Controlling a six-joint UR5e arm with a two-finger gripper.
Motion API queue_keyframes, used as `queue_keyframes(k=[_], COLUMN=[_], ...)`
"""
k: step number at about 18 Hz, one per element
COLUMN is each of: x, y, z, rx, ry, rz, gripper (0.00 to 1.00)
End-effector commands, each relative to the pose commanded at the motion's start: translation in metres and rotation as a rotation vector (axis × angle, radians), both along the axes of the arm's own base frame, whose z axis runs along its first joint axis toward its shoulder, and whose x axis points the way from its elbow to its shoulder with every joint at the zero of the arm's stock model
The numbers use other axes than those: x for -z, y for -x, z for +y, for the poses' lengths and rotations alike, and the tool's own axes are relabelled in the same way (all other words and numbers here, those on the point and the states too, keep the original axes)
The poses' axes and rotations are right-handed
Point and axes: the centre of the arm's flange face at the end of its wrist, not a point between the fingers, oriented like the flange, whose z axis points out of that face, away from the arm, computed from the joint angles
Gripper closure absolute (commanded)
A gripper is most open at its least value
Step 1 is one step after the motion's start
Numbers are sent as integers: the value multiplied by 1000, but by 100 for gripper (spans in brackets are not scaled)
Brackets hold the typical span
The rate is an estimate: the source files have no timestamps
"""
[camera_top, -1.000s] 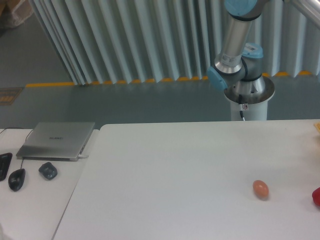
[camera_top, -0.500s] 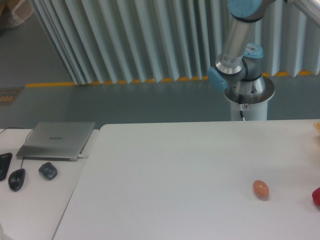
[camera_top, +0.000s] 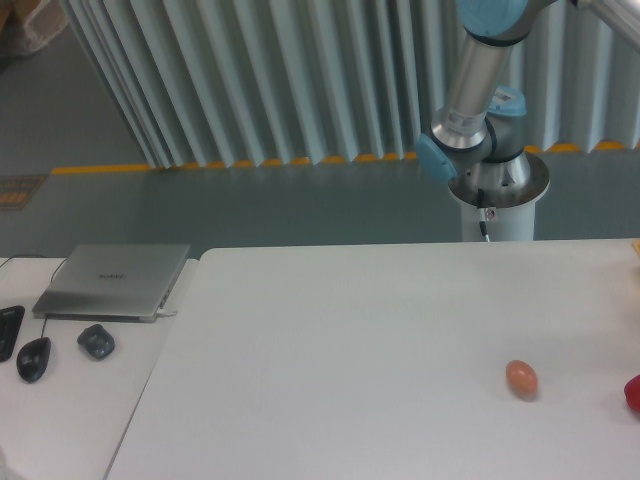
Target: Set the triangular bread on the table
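The large white table (camera_top: pixel 350 340) fills the middle and right of the view. The triangular bread is almost out of view; only a thin pale yellow sliver (camera_top: pixel 636 243) shows at the right edge, too little to tell what it is. A small orange-brown egg (camera_top: pixel 521 378) lies on the table at the right. A red item (camera_top: pixel 633 393) is cut off by the right edge. The arm's base and lower links (camera_top: pixel 478 110) stand behind the table's far edge. The gripper is out of view.
A smaller white desk (camera_top: pixel 70 400) at the left holds a closed grey laptop (camera_top: pixel 115 280), two mice (camera_top: pixel 96 341) (camera_top: pixel 33 358) and a dark object at the left edge (camera_top: pixel 8 330). Grey pleated curtains hang behind.
The arm's upper link has shifted slightly to the right. The yellow sliver at the right edge has shrunk. The egg and the red item have not moved.
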Motion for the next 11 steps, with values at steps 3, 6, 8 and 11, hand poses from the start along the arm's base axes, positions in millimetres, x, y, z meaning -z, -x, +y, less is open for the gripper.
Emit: queue_keyframes(k=[3, 6, 8, 11], x=[-14, -26, -40, -69], y=[2, -3, -9, -22], z=[1, -1, -2, -5], rx=[-56, -63, -63, -61], ry=[14, 15, 20, 26], rz=[-56, -59, -74, -100], gripper=[75, 76, 80, 80])
